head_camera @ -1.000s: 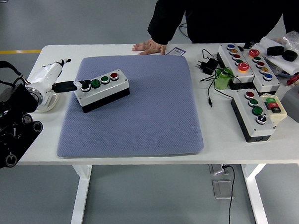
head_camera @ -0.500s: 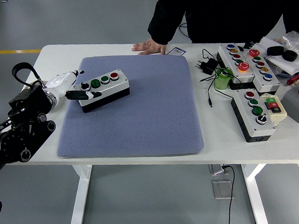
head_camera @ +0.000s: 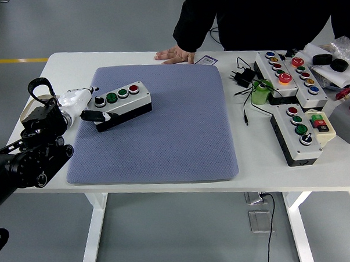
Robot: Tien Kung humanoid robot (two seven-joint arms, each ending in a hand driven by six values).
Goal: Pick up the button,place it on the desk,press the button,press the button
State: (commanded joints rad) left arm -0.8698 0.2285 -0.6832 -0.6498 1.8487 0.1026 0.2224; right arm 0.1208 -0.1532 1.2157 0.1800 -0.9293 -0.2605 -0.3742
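A grey and black button box (head_camera: 120, 104) lies at an angle on the blue-grey mat (head_camera: 163, 131), upper left. Its top carries a black-and-white knob, two green buttons and a red button (head_camera: 133, 87). My left hand (head_camera: 88, 107) sits at the box's left end, white fingers stretched toward it and a dark thumb against its near left corner. Whether the fingers press on anything I cannot tell. The right arm is out of the picture.
A person stands at the far side with a hand (head_camera: 174, 54) flat on the table edge. At the right lie other button boxes (head_camera: 301, 131) (head_camera: 290, 72), a green cylinder (head_camera: 260, 92), a black plug with cable (head_camera: 242, 77) and a grey block (head_camera: 346, 122).
My left arm has moved mainly downward. The hand has slid down along the box's left end, from above the knob to its near left corner. The box has not moved.
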